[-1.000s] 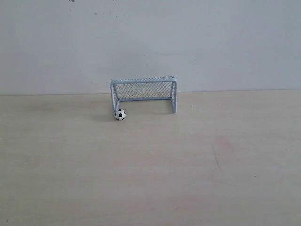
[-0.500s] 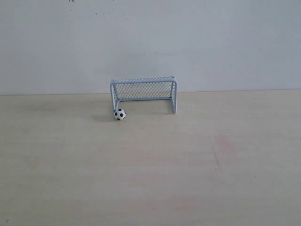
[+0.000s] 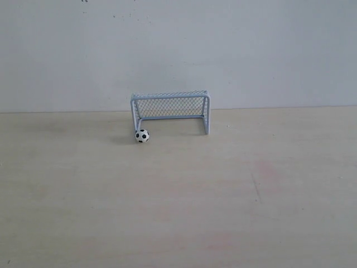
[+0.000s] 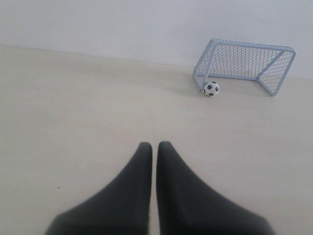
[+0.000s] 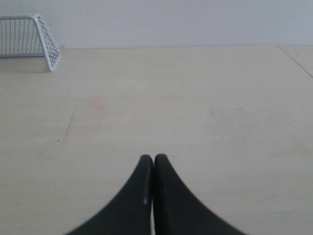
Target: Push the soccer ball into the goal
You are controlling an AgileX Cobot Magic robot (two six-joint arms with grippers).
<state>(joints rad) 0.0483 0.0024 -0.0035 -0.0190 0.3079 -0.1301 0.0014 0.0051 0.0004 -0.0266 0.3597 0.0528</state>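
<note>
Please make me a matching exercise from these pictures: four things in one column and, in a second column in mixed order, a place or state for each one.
1. soccer ball
2. goal
3. left gripper
4. right gripper

A. shut; its camera shows only one end of the goal
B. stands close to the wall
C. shut; its camera shows the ball and the whole goal
D. lies beside the foot of a goal post

Pairs: 1-D, 2-B, 3-C, 4-A

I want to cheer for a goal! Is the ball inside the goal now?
No, the ball sits on the table in front of the goal, beside one front post and outside the net.
</note>
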